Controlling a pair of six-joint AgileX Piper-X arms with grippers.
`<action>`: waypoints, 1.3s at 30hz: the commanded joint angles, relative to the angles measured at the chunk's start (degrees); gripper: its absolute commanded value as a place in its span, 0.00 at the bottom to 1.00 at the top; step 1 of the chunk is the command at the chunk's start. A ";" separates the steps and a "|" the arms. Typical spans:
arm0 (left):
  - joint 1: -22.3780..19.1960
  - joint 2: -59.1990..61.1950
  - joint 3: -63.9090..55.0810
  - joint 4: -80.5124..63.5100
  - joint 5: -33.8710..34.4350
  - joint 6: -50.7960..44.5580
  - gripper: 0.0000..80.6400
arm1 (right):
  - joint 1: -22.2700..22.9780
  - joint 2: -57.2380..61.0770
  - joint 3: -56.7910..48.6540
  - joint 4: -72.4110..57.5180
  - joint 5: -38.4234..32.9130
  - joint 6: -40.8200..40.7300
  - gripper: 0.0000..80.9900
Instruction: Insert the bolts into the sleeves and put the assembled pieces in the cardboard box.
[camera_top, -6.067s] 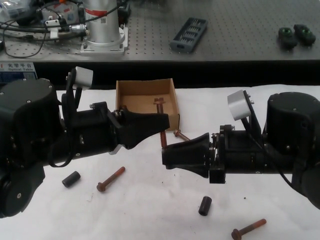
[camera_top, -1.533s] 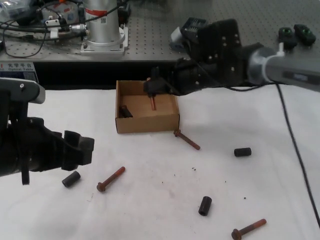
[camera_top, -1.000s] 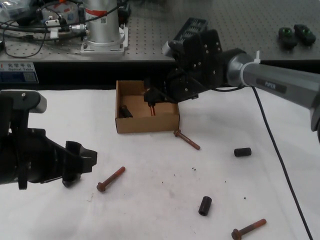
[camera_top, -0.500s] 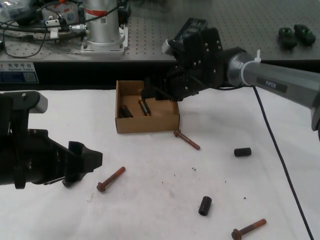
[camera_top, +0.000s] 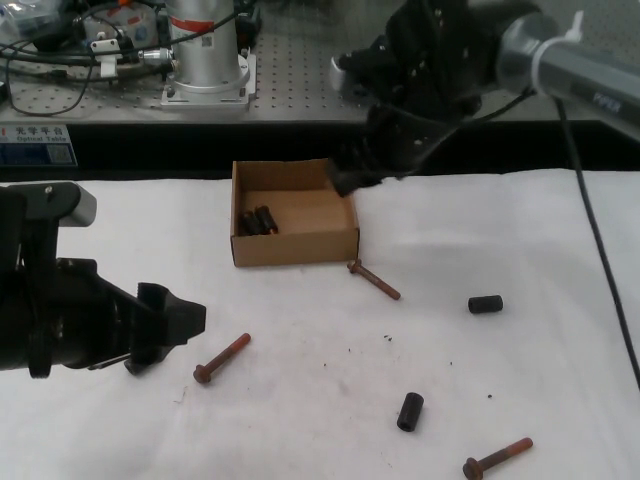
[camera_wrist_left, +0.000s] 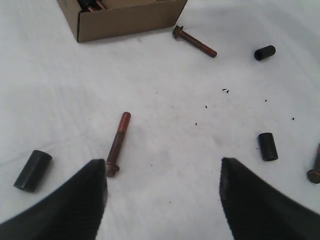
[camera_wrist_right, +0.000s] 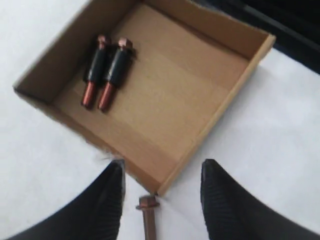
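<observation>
Looks somewhat under halfway done; counts two assembled pieces (camera_wrist_right: 116, 65) side by side in the cardboard box (camera_wrist_right: 170, 100), against one wall; leaves three bolts and three sleeves loose on the white cloth (camera_top: 300, 400), none joined yet. Finds one bolt (camera_wrist_left: 116, 145) and one sleeve (camera_wrist_left: 32, 170) near the left gripper (camera_wrist_left: 162, 162), fingers apart and empty, low over the cloth; finds a second bolt (camera_top: 375, 280) just beside the box's front corner; puts the right gripper (camera_wrist_right: 162, 165), fingers apart too, holding nothing, above the box's far side. Places a second sleeve (camera_top: 485, 304), a third sleeve (camera_top: 410, 411) and the last bolt (camera_top: 497, 457) well apart from each other; sees nothing blocking any of them; notes only dark specks (camera_top: 388, 338) on the cloth and a perforated bench (camera_top: 480, 60) behind.
</observation>
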 joint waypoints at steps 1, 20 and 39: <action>0.00 -0.66 -0.09 0.09 0.37 -0.92 0.59 | -0.84 -1.25 -0.04 3.57 1.11 -3.16 0.44; 0.00 -0.66 -0.09 0.09 0.37 -0.92 0.59 | 1.43 -0.82 9.24 -1.96 2.03 -3.16 0.44; 0.00 -0.66 -0.09 0.09 0.37 -0.92 0.59 | 1.42 0.27 14.98 -2.26 2.03 -0.51 0.44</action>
